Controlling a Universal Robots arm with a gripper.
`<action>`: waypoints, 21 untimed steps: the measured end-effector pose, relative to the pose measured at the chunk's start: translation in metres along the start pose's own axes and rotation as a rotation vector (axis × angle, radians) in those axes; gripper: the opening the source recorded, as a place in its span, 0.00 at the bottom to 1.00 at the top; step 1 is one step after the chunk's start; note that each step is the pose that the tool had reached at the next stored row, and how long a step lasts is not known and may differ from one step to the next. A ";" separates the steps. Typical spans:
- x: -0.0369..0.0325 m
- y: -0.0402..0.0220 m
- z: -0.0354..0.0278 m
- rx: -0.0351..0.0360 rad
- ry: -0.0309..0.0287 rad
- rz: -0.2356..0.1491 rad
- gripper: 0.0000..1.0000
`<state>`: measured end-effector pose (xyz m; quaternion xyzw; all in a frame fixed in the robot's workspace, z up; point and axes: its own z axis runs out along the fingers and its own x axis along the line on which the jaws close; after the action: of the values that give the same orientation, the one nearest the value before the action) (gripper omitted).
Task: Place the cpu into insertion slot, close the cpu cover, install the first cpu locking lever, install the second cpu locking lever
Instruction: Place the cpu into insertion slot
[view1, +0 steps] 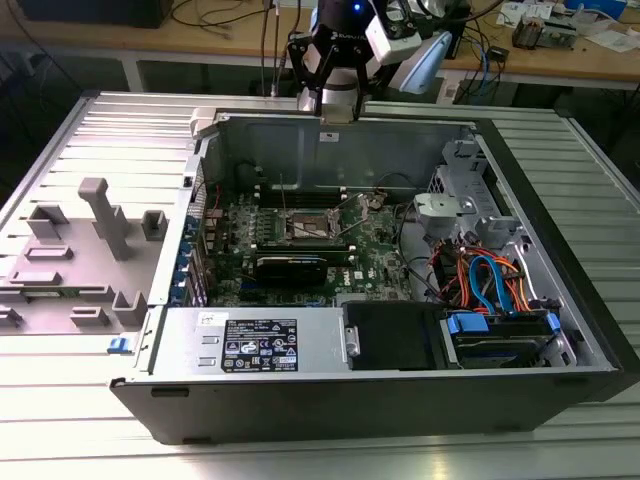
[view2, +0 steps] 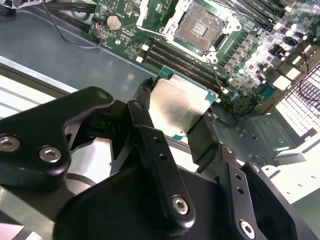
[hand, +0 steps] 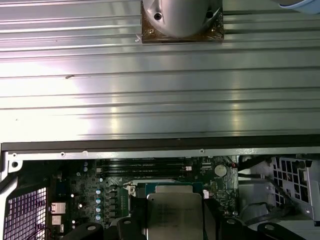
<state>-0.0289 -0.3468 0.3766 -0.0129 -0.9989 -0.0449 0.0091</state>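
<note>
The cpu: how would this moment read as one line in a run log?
gripper: shut on cpu | cpu: held, not seated | insertion slot: open, empty

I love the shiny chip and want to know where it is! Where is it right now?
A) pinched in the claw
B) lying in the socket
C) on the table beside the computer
A: in the second wrist view the chip sits pinched in the claw, up off the board, while the socket lies open with nothing in it.
</note>
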 end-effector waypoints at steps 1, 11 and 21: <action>0.0000 -0.0001 -0.0001 0.0001 0.0001 0.000 0.54; 0.0000 -0.0002 -0.0001 0.0001 0.0001 0.000 0.54; -0.0002 -0.0045 -0.0005 0.0002 0.0001 0.000 0.54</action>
<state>-0.0288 -0.3513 0.3767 -0.0128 -0.9989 -0.0448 0.0091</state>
